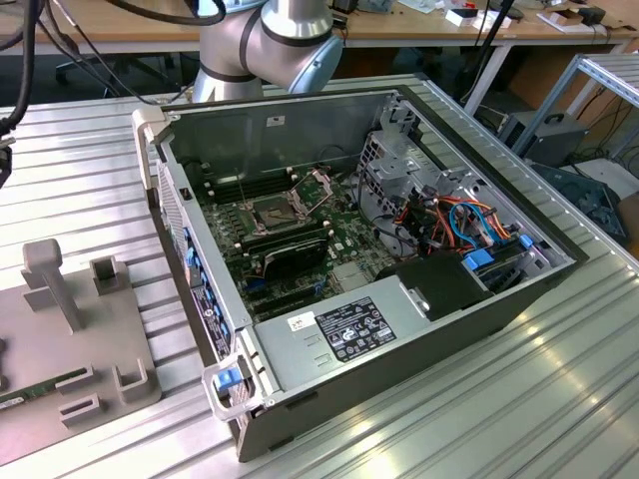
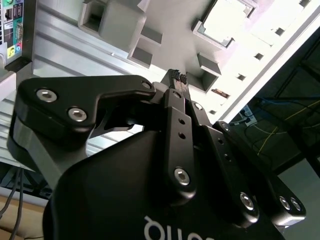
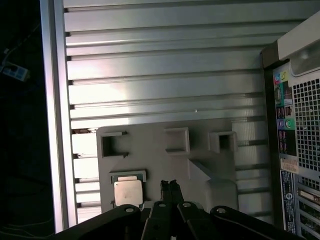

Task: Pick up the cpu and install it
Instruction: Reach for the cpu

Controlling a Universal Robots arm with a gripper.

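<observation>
The cpu (image 3: 127,193) is a small silver-grey square lying flat in a shallow holder on the grey fixture plate (image 3: 165,165). In the second wrist view the cpu (image 2: 224,20) looks bright in its holder. My gripper (image 3: 170,186) hovers above the plate, just beside the cpu and apart from it, fingers shut together with nothing between them. The black fingertips (image 2: 178,76) meet in a narrow point. In the exterior view the open socket (image 1: 275,213) sits on the motherboard inside the computer case (image 1: 399,329), its hinged plate (image 1: 316,184) raised.
The fixture plate (image 1: 90,339) lies on the ribbed aluminium table (image 1: 559,399) at the exterior view's left of the case, with raised blocks and an upright post (image 1: 55,279). The case's rear port panel (image 3: 290,150) stands close by. The arm's base (image 1: 265,40) is behind the case.
</observation>
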